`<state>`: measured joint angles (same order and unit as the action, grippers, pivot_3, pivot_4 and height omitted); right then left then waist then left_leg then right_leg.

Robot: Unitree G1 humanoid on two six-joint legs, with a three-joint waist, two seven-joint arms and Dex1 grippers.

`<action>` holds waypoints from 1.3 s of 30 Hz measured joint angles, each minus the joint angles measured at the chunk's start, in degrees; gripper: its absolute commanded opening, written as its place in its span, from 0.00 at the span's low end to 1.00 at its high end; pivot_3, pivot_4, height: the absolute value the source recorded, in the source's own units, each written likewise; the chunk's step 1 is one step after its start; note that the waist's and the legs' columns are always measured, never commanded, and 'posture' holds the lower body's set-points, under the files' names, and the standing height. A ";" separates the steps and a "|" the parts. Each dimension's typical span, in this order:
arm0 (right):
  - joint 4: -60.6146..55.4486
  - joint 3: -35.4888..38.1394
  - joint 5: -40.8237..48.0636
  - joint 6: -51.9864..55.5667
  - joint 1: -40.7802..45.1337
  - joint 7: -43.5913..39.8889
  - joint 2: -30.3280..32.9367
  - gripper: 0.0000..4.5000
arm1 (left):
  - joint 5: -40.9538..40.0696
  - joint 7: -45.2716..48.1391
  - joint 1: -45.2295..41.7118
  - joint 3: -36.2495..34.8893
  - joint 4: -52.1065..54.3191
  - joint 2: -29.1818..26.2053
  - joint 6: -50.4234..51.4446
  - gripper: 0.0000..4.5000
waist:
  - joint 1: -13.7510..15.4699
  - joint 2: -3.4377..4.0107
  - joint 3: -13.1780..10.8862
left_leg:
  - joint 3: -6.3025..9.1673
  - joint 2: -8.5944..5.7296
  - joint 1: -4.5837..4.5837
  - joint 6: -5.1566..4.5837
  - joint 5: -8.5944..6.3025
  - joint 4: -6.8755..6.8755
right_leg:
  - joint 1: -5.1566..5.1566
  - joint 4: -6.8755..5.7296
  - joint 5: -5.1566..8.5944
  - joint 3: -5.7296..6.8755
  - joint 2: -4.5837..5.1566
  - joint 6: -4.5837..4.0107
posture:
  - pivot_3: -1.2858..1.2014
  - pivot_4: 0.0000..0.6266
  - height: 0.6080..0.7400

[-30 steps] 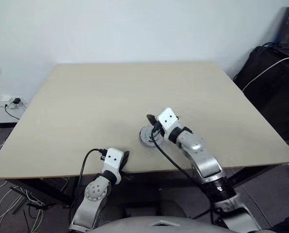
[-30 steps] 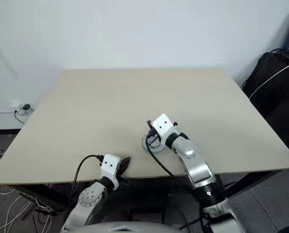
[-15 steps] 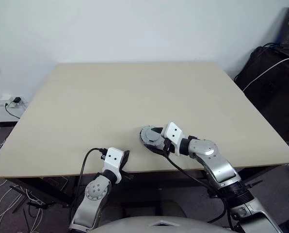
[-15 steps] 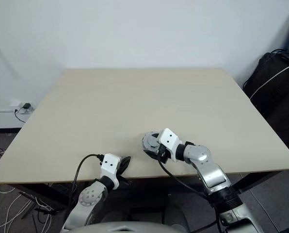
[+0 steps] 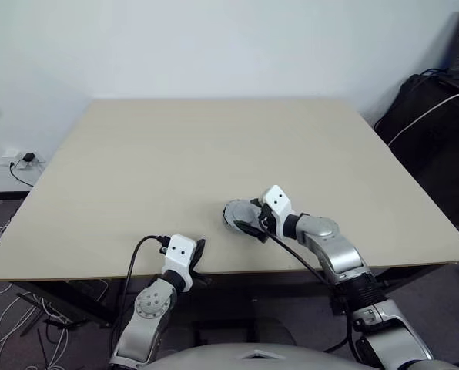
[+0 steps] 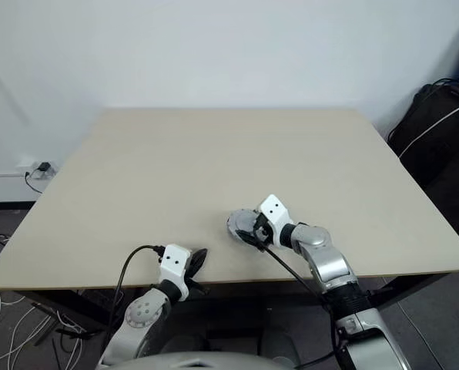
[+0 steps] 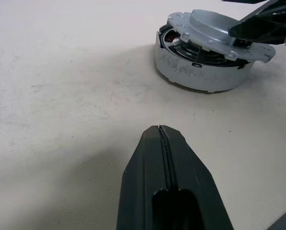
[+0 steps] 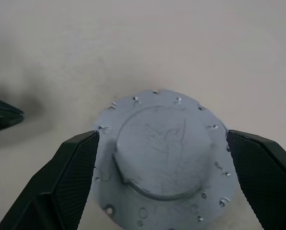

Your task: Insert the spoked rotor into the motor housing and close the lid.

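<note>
The motor housing sat on the table, near the front edge and a bit right of centre. The lid was lying on top of it, a flat silver disc with a raised round middle and small holes around its rim. In the left wrist view it looked slightly cocked rather than flush, since there was a gap on one side where the copper windings showed through (couldn't tell if it was actually seated). No idea about the spoked rotor, can't say where it was.

The right gripper was down at the housing with its fingers spread wide, one on each side of the lid. The pads looked just beside the lid's rim; whether they touched it I couldn't say.

The left gripper hung low at the table's front edge, off to the left of the housing and apart from it, fingers pressed together with nothing between them.
</note>
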<state>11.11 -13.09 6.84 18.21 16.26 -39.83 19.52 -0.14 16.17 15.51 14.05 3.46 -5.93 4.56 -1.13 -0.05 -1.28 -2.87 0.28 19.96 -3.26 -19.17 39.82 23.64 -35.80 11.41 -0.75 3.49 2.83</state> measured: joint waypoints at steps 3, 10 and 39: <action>0.70 0.00 -0.48 0.00 0.51 0.48 -0.33 1.00 | 0.00 0.00 -0.01 0.02 0.00 0.03 -0.04 0.00 | -0.02 0.00 0.00 | 0.00 0.00 0.00 0.00 0.00 0.00 | 0.00 0.00 0.00 0.00 0.00 0.00 | 0.52 0.00 1.00; 2.84 -0.11 -1.89 -0.01 0.87 1.06 -1.36 1.00 | 0.00 -0.06 -0.01 0.01 0.00 0.05 -0.16 0.00 | -0.06 0.01 -0.01 | -0.01 0.00 0.00 0.00 0.00 0.00 | 0.00 0.00 0.00 0.00 0.00 0.00 | 0.52 0.00 1.00; 4.42 3.04 0.22 3.09 0.77 2.29 -5.92 0.70 | -0.02 -1.13 0.74 0.02 0.00 0.17 -0.40 0.00 | -0.18 0.04 -0.01 | 0.00 0.00 0.00 0.01 0.00 0.00 | 0.00 -0.02 0.00 0.00 0.00 0.00 | 0.52 0.00 1.00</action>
<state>15.53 -10.05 7.06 21.30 17.03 -37.54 13.60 -0.16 15.04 16.26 14.07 3.46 -5.75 4.16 -1.31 -0.01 -1.29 -2.86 0.28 19.96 -3.25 -19.18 39.82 23.65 -35.82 11.41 -0.75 3.49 2.83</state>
